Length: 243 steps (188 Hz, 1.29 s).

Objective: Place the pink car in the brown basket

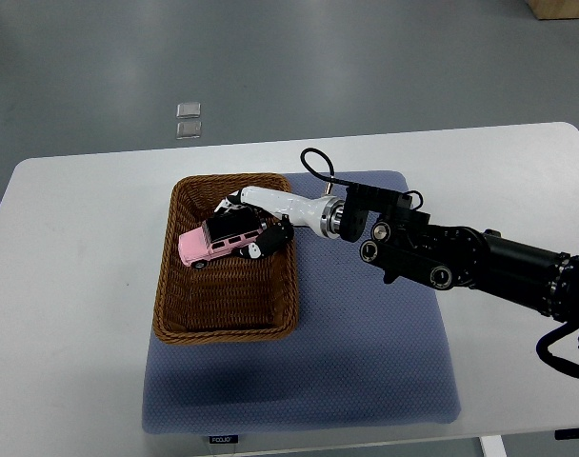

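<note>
Pink car (211,244) sits inside the basket (227,328), right hand (249,227) clamped on it, so release and lifting clear look next.

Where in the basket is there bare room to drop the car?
The near half of the brown basket, toward its front rim, is bare. The far half is crowded: the right robot hand and pink car fill it.

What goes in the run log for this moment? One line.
right hand: shut on car | car: inside basket | left: not in view
</note>
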### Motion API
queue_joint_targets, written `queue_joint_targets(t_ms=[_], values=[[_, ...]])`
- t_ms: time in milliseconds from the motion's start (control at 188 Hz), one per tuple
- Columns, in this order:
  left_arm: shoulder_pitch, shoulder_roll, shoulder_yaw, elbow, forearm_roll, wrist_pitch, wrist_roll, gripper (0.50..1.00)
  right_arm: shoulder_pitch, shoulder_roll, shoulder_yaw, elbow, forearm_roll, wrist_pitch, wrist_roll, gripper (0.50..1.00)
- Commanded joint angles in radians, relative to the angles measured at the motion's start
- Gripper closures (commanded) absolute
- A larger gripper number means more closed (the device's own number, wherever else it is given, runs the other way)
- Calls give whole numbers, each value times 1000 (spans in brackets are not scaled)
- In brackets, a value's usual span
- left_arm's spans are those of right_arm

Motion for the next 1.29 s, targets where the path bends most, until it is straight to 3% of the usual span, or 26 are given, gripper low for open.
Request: queue_joint_targets(t_ms=[0,191,378,830,1053,1287], values=[[0,0,1,0,1,0,0,500,-3,5,2,-3,2,-6,0,587],[0,0,-1,0,1,0,0,500,3,-20,36,-3,15,-9,5,587],[0,0,-1,0,0,0,0,500,-7,-69,264,2,128,15,10,587],[0,0,1,0,1,0,0,500,-280,-93,760,-1,691,155,42,587],[0,0,2,-2,1,0,0,500,-380,-101,832,-9,992,188,43,585],[0,0,2,-2,1,0,0,500,-409,-90,832,-68,1018,187,45,585]])
